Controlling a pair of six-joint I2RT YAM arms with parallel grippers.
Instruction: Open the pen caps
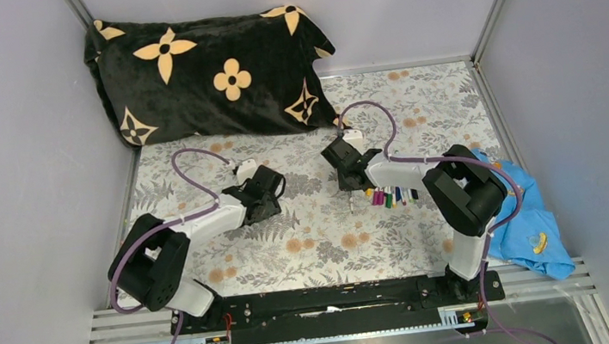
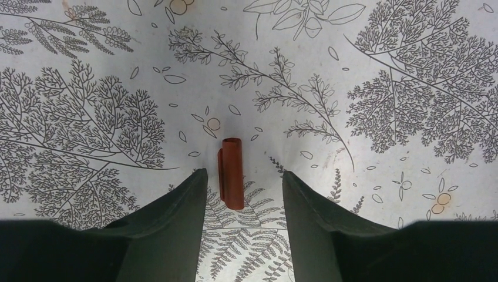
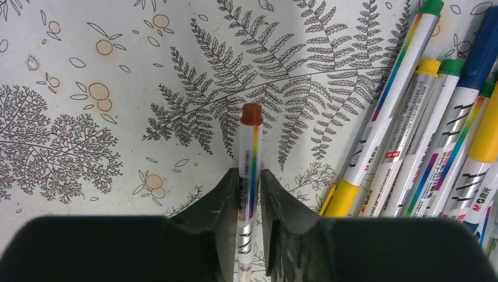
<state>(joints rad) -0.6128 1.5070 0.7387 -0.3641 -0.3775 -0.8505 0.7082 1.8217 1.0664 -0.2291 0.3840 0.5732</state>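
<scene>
The left gripper (image 2: 244, 172) stood with its jaws apart, and 1 red-brown cap (image 2: 231, 173) lay loose on the table (image 1: 414, 99) in the gap between them, touching neither finger. The right gripper (image 3: 249, 173) had its fingers (image 3: 226, 194) narrow, pressed close on either side of the barrel of 1 pen (image 3: 249, 147). From where I stood I could not tell whether they were gripping it or only flanking it. That pen pointed away from the wrist and showed a red-brown end, the same colour as the loose cap.

Just to the right of it, toward the table's right edge, the other pens (image 3: 411, 117) lay bunched side by side. At least 1 wore a yellow cap (image 3: 342, 198), and the coloured ends of the rest looked closed too. I judged that 1 cap was off and nearly the whole bunch remained to be opened.

Both arms reached in from their bases at the near edge. The left forearm ran toward the middle of the table with its wrist turned down over the cloth. The right arm was folded at the elbow near the right edge, its forearm coming back toward the centre. The 2 grippers hung near each other but apart.

A black flowered pillow (image 1: 203, 71) filled the far left corner, and a blue cloth (image 1: 531, 215) lay crumpled at the right edge.
</scene>
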